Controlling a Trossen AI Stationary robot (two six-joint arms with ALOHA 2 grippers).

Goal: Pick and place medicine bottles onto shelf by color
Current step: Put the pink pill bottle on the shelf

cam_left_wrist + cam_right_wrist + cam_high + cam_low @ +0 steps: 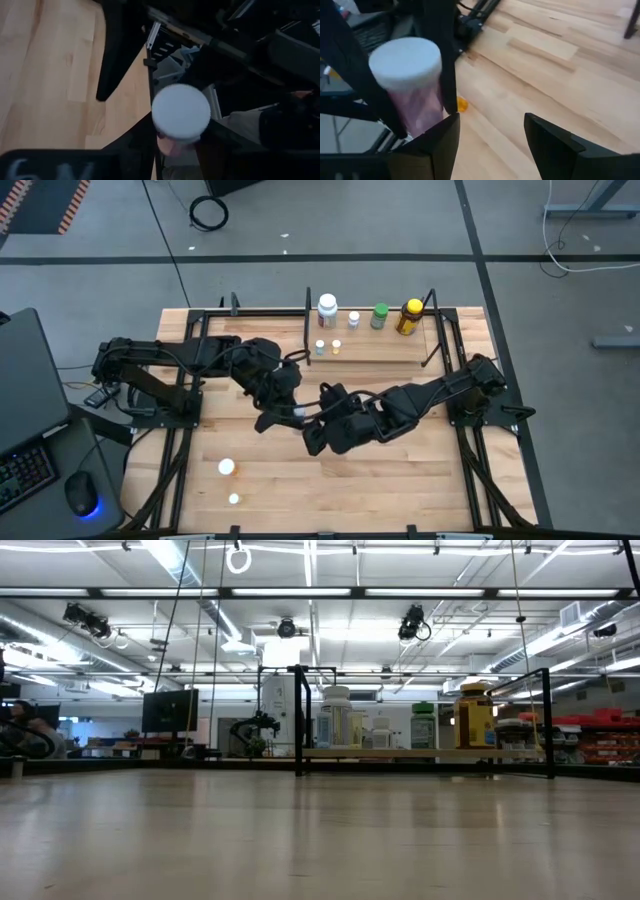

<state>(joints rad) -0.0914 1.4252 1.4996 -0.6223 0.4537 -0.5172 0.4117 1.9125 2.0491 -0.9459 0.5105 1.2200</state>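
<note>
A small pink bottle with a white cap [406,62] hangs above the middle of the table, and my left gripper [286,412] is shut on it. My right gripper [492,137] is open just beside it, toward the table's right [318,434], with nothing between its fingers. The shelf [385,352] stands at the table's far edge. On it are a large white bottle [327,308], a small white one [353,318], a green one [379,315], a yellow one [409,316] and two tiny ones [328,347]. Neither gripper shows in the low view. My left gripper pinches the bottle's pink body [427,102], below the white cap, between its two fingers [446,60]. The fingers come from the table's left, slanting down. The bottle stands roughly upright in the hold, cap up, lifted clear of the table.
Two loose small bottles stand on the table near its front left: an orange-and-white one [227,468] and a white one [234,499]. The shelf's black posts [298,720] frame the plank. The two arms crowd the table's middle; bare wood lies in front of them.
</note>
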